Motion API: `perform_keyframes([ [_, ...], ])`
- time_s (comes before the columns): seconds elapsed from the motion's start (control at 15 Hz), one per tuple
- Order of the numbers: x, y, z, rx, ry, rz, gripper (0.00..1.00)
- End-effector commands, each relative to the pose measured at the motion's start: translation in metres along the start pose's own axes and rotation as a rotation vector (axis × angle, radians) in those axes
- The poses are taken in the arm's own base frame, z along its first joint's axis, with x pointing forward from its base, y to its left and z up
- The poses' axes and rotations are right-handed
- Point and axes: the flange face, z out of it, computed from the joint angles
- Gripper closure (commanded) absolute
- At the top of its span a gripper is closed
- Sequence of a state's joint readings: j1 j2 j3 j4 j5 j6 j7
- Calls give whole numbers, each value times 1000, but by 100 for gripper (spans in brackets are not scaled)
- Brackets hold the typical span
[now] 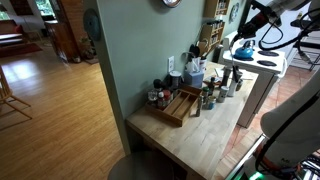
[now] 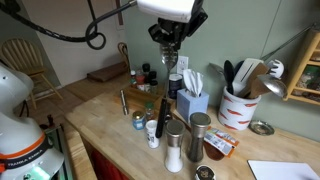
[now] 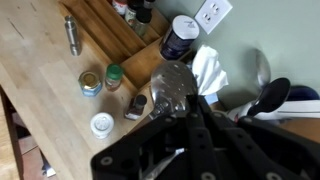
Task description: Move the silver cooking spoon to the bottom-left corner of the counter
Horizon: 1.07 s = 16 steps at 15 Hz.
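Observation:
My gripper hangs over the middle of the light wood counter, close to the back wall. It is shut on the silver cooking spoon. In the wrist view the shiny rounded bowl sticks out past my closed fingers, and the handle hangs free below them. In an exterior view the spoon points down from the fingers, well above the counter. The counter also shows in the wrist view and in an exterior view.
A wooden tray lies on the counter beside small jars and a metal cylinder. A tissue box, two steel shakers and a white crock of dark utensils stand near the gripper. A white appliance top adjoins the counter.

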State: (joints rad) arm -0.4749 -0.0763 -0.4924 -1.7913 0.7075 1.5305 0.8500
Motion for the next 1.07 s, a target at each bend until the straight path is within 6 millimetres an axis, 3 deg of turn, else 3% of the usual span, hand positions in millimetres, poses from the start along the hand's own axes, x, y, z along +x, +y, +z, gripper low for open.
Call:
perform_keyframes([
  [0.0, -5, 9, 8, -95, 39, 33, 99],
  [0.2, -12, 9, 18, -132, 33, 2, 99],
  [0.27, -5, 1, 13, -102, 42, 8, 97],
  [0.73, -10, -1, 19, -113, 38, -3, 99],
  [1.0, -27, 17, 20, -272, 72, 28, 99],
])
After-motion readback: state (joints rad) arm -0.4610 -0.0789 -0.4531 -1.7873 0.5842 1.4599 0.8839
